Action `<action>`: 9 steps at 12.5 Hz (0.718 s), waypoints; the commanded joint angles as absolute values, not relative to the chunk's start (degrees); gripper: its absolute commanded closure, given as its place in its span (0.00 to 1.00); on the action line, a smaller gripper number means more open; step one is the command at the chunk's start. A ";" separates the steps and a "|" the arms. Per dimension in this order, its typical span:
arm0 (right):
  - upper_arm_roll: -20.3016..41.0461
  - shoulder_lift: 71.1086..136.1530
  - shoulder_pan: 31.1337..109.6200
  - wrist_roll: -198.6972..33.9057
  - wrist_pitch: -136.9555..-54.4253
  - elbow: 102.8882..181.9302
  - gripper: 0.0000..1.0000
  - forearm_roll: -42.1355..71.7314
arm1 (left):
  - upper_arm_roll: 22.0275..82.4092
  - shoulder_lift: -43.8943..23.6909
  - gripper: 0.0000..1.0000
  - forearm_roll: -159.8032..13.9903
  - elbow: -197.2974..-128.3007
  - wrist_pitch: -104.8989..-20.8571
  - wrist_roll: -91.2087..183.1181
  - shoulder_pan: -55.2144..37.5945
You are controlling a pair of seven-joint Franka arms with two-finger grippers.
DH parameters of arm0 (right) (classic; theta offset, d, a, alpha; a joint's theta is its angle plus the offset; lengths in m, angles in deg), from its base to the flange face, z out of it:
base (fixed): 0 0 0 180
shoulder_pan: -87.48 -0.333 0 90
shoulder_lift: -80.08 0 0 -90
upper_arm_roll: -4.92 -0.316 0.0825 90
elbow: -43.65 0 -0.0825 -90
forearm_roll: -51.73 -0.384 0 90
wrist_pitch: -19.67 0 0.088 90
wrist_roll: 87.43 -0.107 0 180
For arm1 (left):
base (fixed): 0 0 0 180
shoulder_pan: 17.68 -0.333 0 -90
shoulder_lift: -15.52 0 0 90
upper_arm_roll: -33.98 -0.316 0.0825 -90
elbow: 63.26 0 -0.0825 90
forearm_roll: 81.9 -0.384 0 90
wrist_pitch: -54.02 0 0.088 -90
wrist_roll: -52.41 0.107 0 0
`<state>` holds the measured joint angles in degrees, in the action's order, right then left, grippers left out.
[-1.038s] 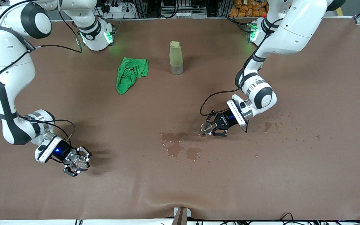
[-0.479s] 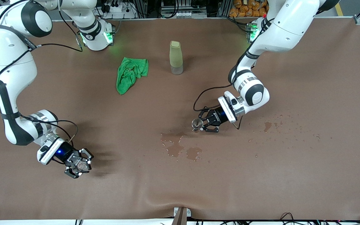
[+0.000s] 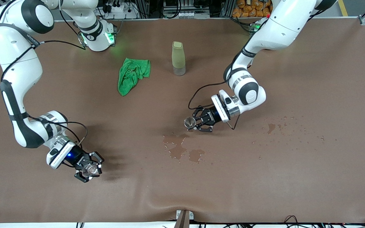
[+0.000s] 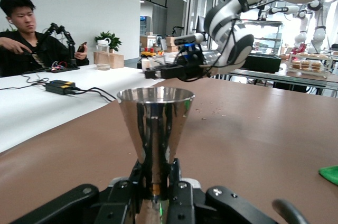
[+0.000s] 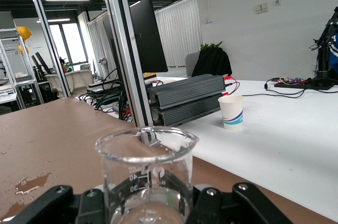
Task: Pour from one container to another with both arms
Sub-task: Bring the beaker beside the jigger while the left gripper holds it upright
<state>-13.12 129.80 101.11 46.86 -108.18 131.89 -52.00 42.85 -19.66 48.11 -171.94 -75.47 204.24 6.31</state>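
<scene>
Upright, to keep any contents in before pouring: metal cup (image 3: 188,122) clamped in left gripper (image 3: 197,123) over table (image 3: 296,177) near puddle (image 3: 179,148); glass beaker (image 3: 89,170) clamped in right gripper (image 3: 87,169), well apart, toward right arm's end.

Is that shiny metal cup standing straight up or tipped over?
Upright: in the left wrist view the metal cup stands with its mouth level, its narrow waist clamped in the left hand.

High front view, two close wrist views
</scene>
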 commanded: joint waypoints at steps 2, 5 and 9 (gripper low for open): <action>-15.55 126.49 101.19 43.71 -111.37 133.47 1.00 -53.47 | 42.77 -21.04 1.00 50.11 -169.00 -76.94 203.84 8.33; -15.82 125.17 100.92 41.51 -111.99 133.91 1.00 -53.47 | 42.77 -21.22 1.00 49.85 -168.21 -76.85 203.23 8.24; -17.92 122.46 101.27 41.25 -115.31 136.45 1.00 -53.47 | 42.68 -23.59 1.00 37.23 -161.19 -76.67 189.38 8.24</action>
<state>-16.57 126.49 101.10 41.84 -112.50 132.76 -52.00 42.78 -21.37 42.33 -166.15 -75.73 195.22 7.78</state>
